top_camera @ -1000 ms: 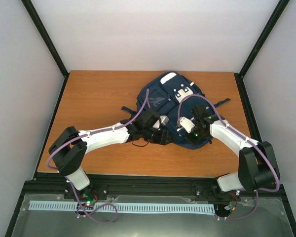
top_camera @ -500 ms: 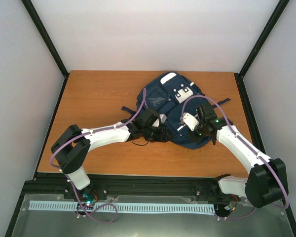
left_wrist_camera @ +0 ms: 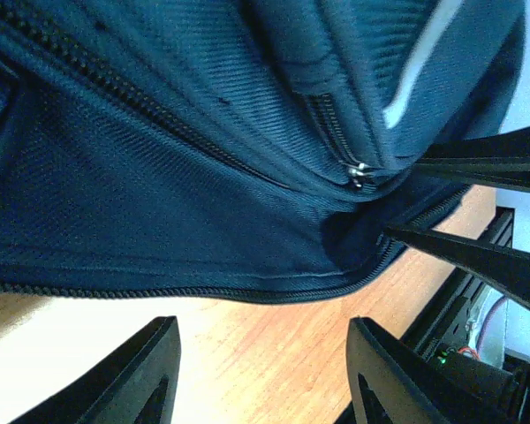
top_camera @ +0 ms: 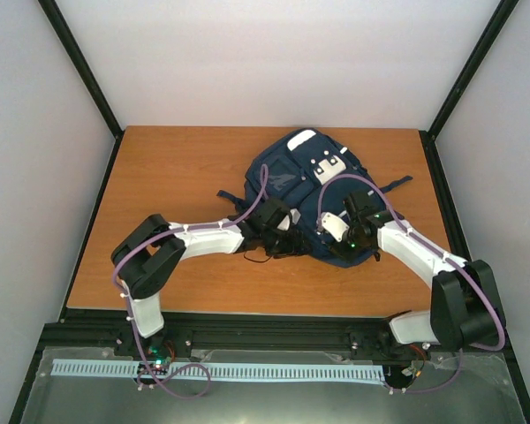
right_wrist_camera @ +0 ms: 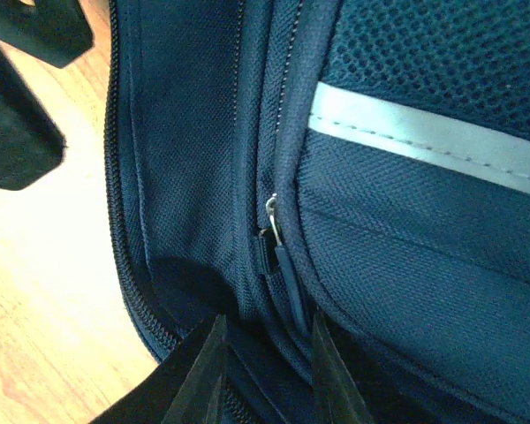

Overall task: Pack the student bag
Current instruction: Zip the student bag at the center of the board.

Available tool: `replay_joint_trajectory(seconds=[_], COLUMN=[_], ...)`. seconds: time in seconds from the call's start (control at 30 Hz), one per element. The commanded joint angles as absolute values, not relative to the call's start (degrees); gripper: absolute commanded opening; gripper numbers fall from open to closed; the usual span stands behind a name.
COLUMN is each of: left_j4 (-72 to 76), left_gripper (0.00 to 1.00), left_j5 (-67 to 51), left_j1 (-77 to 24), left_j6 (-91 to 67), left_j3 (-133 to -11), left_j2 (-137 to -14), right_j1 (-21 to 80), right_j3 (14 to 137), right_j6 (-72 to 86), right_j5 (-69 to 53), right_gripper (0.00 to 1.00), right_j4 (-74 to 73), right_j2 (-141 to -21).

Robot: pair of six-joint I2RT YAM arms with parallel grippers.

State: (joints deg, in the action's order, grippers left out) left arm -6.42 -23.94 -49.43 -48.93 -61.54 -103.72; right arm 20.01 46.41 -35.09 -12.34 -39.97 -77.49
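Observation:
The navy-blue student bag (top_camera: 305,181) lies flat on the wooden table (top_camera: 168,185), right of the middle. My left gripper (top_camera: 287,240) is at the bag's near edge. In the left wrist view it (left_wrist_camera: 261,371) is open and empty over bare wood, just short of the bag's zipped hem (left_wrist_camera: 203,256). My right gripper (top_camera: 346,243) is on the bag's near right part. In the right wrist view its jaws (right_wrist_camera: 265,371) stand narrowly apart round the lower end of a dark zip pull (right_wrist_camera: 283,265) in a seam; I see no clamping.
The right gripper's dark fingers (left_wrist_camera: 477,159) show at the right of the left wrist view, close to my left gripper. A loose dark strap (top_camera: 230,196) lies left of the bag. The table's near edge and black rail (top_camera: 274,322) lie on the near side of both grippers.
My right gripper has stayed in place on the bag. My left arm has folded in, with its gripper staying at the bag's near edge.

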Motion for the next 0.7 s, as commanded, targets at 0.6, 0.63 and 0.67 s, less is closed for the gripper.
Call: replay_joint_trajectory(seconds=[0.6, 0.63, 0.67], left_j4=[-0.7, -1.2, -1.5], left_gripper=[0.39, 0.38, 0.37], left_j5=[-25.9, -25.5, -25.1], left_j1=[-48.9, -48.9, -48.9], left_j6=[-51.4, -51.2, -51.0], left_j3=[-62.0, -61.8, -61.6], left_j2=[-110.6, -110.1, -109.7], right_j1=[21.1, 21.0, 21.1], right_j3=[47.9, 48.4, 49.0], right_j6=[-33.1, -33.0, -32.8], right_j5=[-6.9, -6.8, -6.8], right_gripper=[0.03, 0.03, 0.03], right_j4=[-28.0, -28.9, -30.0], right_j2=[-75.7, -74.9, -74.1])
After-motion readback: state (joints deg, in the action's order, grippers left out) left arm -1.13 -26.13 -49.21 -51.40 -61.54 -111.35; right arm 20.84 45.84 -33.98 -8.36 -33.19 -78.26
